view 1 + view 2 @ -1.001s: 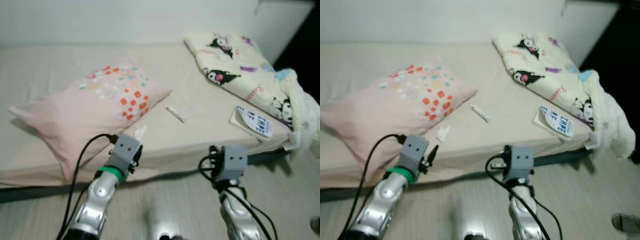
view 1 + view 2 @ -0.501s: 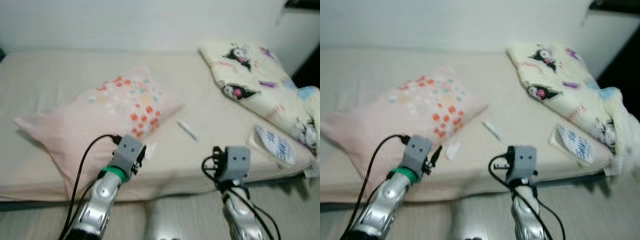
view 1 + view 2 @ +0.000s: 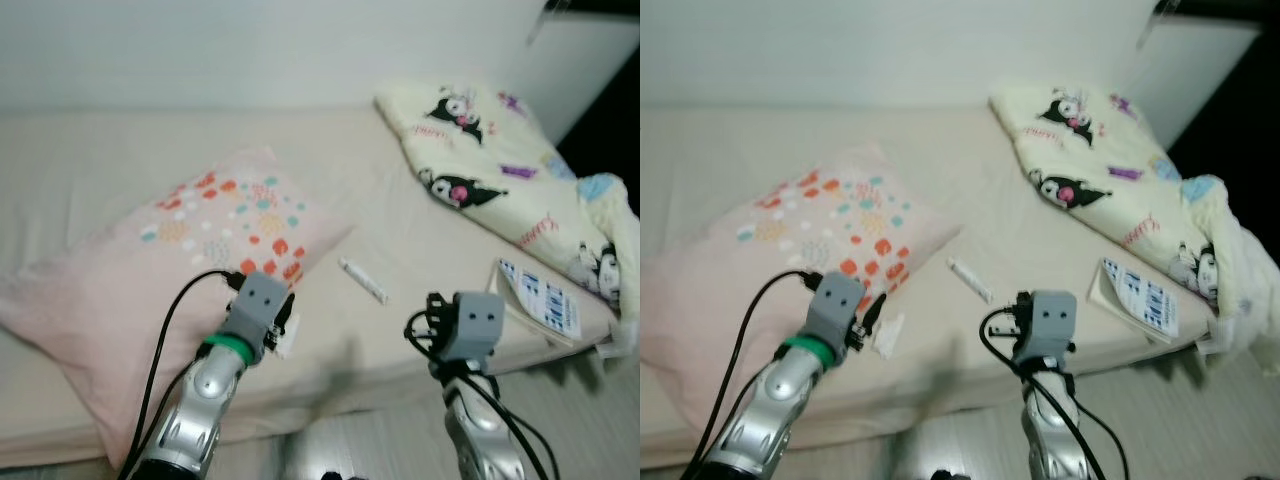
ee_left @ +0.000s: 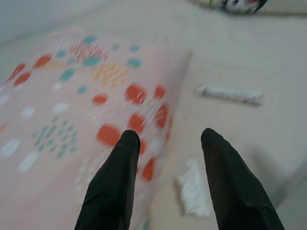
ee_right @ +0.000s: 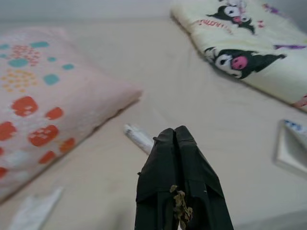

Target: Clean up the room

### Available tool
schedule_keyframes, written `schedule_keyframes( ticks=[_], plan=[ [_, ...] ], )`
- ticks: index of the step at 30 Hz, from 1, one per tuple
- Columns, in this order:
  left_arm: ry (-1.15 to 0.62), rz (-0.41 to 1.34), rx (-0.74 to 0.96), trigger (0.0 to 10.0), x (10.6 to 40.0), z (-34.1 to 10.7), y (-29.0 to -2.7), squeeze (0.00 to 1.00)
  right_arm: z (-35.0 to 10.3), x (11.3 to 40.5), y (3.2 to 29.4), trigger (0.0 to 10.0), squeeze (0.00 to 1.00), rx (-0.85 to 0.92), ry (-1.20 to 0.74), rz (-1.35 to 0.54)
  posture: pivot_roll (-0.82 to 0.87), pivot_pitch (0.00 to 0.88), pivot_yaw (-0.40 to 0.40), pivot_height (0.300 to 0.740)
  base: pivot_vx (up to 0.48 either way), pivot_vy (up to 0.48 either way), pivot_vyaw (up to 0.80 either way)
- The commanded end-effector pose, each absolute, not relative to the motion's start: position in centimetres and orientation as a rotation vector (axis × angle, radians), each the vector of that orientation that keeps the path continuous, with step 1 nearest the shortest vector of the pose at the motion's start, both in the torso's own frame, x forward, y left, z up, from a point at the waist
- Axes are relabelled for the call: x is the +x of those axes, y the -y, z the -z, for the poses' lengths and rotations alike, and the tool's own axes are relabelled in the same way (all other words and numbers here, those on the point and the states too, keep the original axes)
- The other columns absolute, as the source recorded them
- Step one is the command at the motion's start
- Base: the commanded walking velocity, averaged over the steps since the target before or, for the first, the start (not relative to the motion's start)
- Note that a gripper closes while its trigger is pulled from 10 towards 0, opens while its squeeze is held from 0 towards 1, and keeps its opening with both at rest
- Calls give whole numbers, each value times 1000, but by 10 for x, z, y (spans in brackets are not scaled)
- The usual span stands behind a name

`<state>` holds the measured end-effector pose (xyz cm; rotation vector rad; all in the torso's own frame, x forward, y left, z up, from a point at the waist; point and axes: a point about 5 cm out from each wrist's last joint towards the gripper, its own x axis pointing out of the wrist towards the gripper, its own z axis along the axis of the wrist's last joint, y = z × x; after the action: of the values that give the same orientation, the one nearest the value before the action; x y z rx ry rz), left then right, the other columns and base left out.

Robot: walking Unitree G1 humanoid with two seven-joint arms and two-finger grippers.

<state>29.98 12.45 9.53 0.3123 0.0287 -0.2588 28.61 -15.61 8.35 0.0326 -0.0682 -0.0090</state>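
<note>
Ahead of both grippers, a beige bed (image 3: 120, 150) strewn with things to tidy: a pink pillow (image 3: 170, 260) dotted with red, teal and orange patches, lying slantwise just beyond the left gripper (image 4: 168, 136); a crumpled white scrap of paper (image 4: 194, 194) lying flat on the sheet right under and slightly past the left fingertips, beside the pillow's corner; a slim white tube (image 3: 362, 280) lying on the sheet between the two grippers and a little farther off, just past the tips of the right gripper (image 5: 175, 134). Off to the right gripper's far side, a cream blanket (image 3: 490, 150) printed with dark cartoon characters, rumpled along the bed's edge, and a flat white booklet (image 3: 540, 300) with blue print next to it. Left fingers (image 4: 122, 163) spread well apart, gripping nothing, hovering above pillow edge and scrap. Right fingers pressed together, clamping nothing, raised above the sheet.
</note>
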Motion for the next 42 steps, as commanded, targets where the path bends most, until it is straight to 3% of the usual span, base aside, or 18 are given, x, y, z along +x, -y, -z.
schedule_keyframes(
  ticks=[1,22,38,42],
  plan=[
    [-63,262,309,10000,296,-88,-123,0,-72,279,159,10000,0,27,26,18,51,116,-31,740,0,0,0],
    [-171,152,283,10000,288,-73,-156,0,-72,279,146,10000,0,47,26,-74,51,117,-31,740,0,0,0],
    [-148,177,288,10000,292,-78,-148,0,-73,279,146,10000,0,51,33,-89,62,118,-29,740,0,0,748],
    [-143,184,292,10000,292,-79,-146,0,-73,279,146,10000,0,62,40,-72,64,118,-26,740,0,0,0]
  ],
)
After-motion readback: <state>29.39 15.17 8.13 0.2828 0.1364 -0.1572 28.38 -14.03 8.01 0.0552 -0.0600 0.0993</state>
